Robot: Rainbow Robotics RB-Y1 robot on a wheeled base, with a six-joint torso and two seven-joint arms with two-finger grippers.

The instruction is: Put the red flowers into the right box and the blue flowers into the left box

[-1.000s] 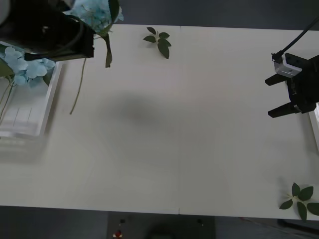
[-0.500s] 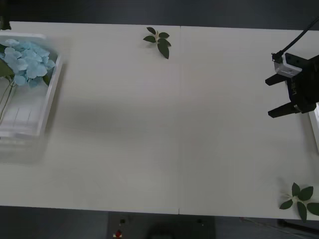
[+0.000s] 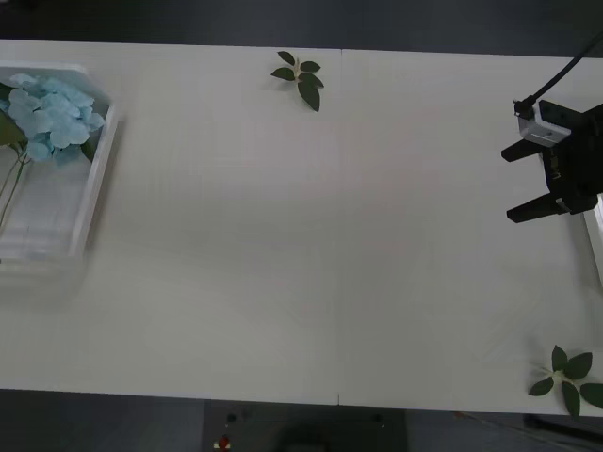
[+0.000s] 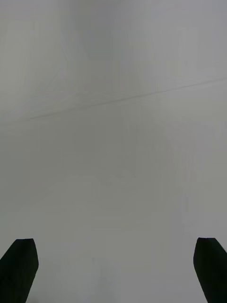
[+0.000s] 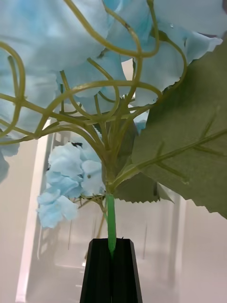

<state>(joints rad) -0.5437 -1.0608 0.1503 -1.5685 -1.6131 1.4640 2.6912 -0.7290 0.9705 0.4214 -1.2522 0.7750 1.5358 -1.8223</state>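
- In the left wrist view we are seeing the left tool (image 5: 112,270) with its black fingers clamped together on the green stem of a blue flower (image 5: 71,57), the pale head spreading above the grip and one large leaf (image 5: 189,156) hanging beside it.
- Below that held stem we are looking down on the left box (image 5: 33,227), its ridged translucent floor visible, with a second blue cluster (image 5: 71,184) lying inside.
- In the front view the left box (image 3: 99,179) is sitting at about 9 o'clock on the worktop (image 3: 311,245); blue flowers (image 3: 47,118) are resting in its far end.
- The right tool (image 3: 542,179) is hovering at about 3 o'clock, fingers spread apart and gripping nothing; the right wrist view is showing bare worktop between them.
- The right box (image 3: 594,240) is showing as a thin white edge at 3 o'clock, just beside the right tool; we cannot tell its contents.
- Loose leaf sprigs are lying at 12 o'clock (image 3: 300,77) and 5 o'clock (image 3: 568,379).
- Judgement: we are seeing no flowers loose on the worktop, so the task looks nearly finished; what remains is releasing the held blue flower into the left box.
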